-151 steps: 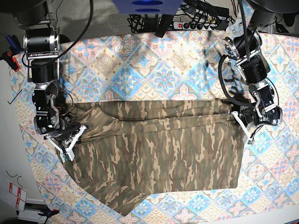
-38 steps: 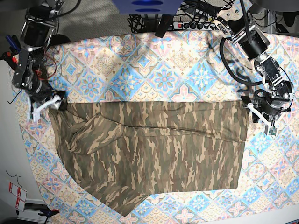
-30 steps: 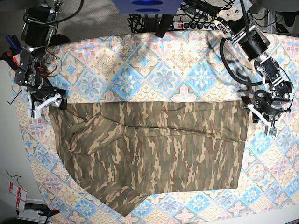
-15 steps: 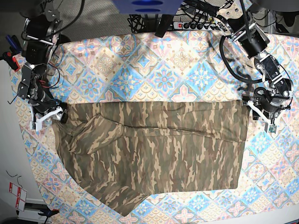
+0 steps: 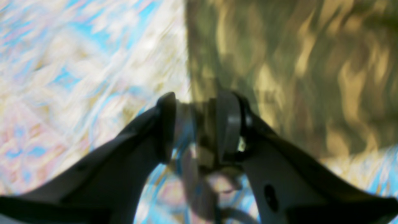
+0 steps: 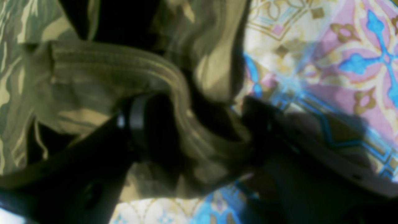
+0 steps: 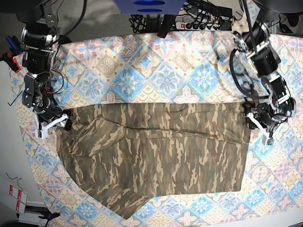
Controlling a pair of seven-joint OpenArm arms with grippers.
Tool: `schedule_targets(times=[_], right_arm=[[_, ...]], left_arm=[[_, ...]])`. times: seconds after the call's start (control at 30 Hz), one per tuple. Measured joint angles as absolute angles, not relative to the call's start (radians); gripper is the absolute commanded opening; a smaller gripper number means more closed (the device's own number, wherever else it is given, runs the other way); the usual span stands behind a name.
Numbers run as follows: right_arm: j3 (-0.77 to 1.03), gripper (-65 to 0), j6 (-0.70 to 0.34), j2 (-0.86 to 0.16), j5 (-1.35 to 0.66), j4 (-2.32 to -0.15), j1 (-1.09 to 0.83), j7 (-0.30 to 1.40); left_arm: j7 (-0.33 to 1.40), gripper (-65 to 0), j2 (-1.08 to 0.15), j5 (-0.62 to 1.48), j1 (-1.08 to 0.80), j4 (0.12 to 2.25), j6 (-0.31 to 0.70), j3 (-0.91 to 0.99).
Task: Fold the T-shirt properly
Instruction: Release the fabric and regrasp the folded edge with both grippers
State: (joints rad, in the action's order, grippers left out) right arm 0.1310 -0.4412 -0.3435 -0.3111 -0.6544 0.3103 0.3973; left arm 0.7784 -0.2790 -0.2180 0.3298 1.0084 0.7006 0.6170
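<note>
The camouflage T-shirt [image 7: 156, 156] lies flat and folded across the tile-patterned cloth, its lower left part running to a point near the front edge. My right gripper [image 7: 53, 124] is at the shirt's upper left corner. In the right wrist view it [image 6: 194, 124] is open and straddles a bunched hem [image 6: 174, 81], with a dark gap beside one finger. My left gripper [image 7: 258, 120] sits at the shirt's upper right corner. The blurred left wrist view shows it [image 5: 196, 118] open, with the shirt's edge [image 5: 295, 62] between its fingers.
The patterned tablecloth [image 7: 165, 71] covers the table around the shirt. A power strip with cables [image 7: 203, 23] lies at the back edge. Red-handled tools [image 7: 9, 59] sit off the table's left side. Both arm bases stand at the back corners.
My right gripper has slid down the shirt's left edge and its jaws have opened around the hem. My left gripper has moved in from beside the shirt onto its upper right corner.
</note>
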Motion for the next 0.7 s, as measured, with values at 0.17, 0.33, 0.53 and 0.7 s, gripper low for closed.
schedule_targets(times=[0.17, 0.33, 0.53, 0.7], right_arm=[[0.129, -20.1, -0.445, -0.344, -0.314, -0.655, 0.310, 0.396], [0.129, -19.8, -0.445, -0.344, -0.314, -0.655, 0.310, 0.400], [0.129, -19.8, -0.445, -0.344, -0.314, -0.655, 0.310, 0.400], [0.129, -19.8, -0.445, -0.344, -0.315, -0.656, 0.310, 0.398]], left_arm=[[0.789, -42.4, -0.324, -0.239, 0.373, 0.889, 0.686, 0.619], [0.769, -42.4, -0.318, -0.224, 0.403, 0.838, 0.697, 0.617], [0.702, -42.4, -0.327, -0.231, 0.404, 0.760, 0.692, 0.577], [0.620, -42.4, -0.342, -0.224, 0.467, 0.586, 0.693, 0.575]])
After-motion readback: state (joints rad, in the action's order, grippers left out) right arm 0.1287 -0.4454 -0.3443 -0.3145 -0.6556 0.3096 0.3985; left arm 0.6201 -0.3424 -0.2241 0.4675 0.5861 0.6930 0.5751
